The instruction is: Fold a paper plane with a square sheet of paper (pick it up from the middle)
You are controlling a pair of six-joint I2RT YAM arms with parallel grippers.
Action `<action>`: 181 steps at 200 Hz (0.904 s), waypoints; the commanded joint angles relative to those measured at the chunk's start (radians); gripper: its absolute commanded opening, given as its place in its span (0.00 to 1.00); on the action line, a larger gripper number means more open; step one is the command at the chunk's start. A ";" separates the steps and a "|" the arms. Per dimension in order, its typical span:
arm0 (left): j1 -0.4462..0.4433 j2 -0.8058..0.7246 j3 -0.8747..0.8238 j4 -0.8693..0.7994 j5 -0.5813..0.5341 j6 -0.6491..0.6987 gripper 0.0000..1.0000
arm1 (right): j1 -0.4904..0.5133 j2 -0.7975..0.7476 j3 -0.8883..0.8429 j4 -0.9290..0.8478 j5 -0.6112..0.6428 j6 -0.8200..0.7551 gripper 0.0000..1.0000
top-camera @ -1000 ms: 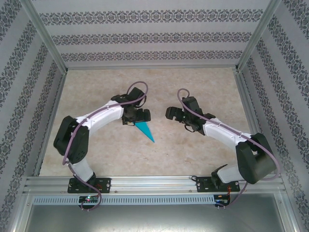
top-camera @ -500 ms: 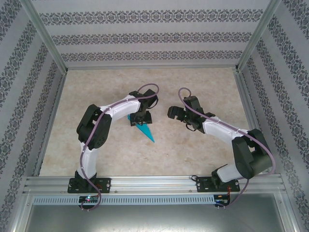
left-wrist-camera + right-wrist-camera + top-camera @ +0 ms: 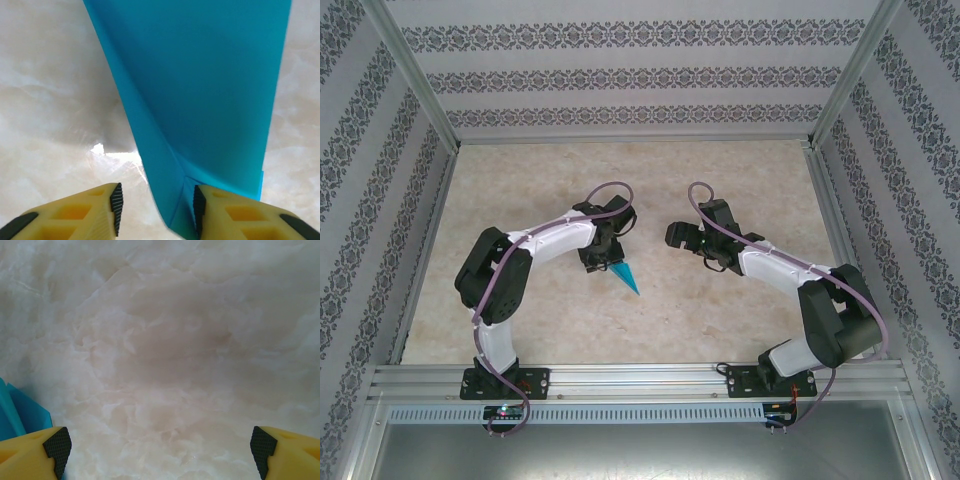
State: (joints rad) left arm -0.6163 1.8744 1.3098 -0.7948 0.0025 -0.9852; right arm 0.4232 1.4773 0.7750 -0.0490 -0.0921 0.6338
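No writing, label, brand, number or sign is legible, either on the plain teal-blue folded paper (image 3: pixel 625 276) or on the pale marbled counter (image 3: pixel 720 320).

The table (image 3: pixel 740 180) is viewed from high above and behind the arm bases, looking down and forward. Each wrist view is taken close over the tabletop, past the left gripper (image 3: pixel 157 202) and the right gripper (image 3: pixel 159 442). The paper plane (image 3: pixel 625 275) is shared by all three views and is seen nearest from the left wrist.
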 commanded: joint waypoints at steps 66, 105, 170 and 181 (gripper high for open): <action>0.003 -0.080 -0.062 0.157 -0.069 -0.024 0.05 | 0.022 -0.066 0.014 -0.069 0.014 0.019 0.93; 0.041 -0.215 -0.140 0.399 0.119 0.063 0.01 | 0.016 -0.152 -0.009 -0.059 0.004 0.054 0.93; 0.118 -0.177 -0.286 0.851 0.524 0.054 0.00 | 0.032 -0.206 -0.026 -0.017 -0.129 0.085 0.86; 0.119 -0.162 -0.303 0.899 0.543 0.046 0.00 | 0.045 -0.199 -0.028 -0.016 -0.133 0.086 0.84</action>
State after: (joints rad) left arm -0.5060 1.6798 1.0405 -0.1104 0.3977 -0.9428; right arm 0.4419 1.2888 0.7673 -0.0772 -0.1764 0.7044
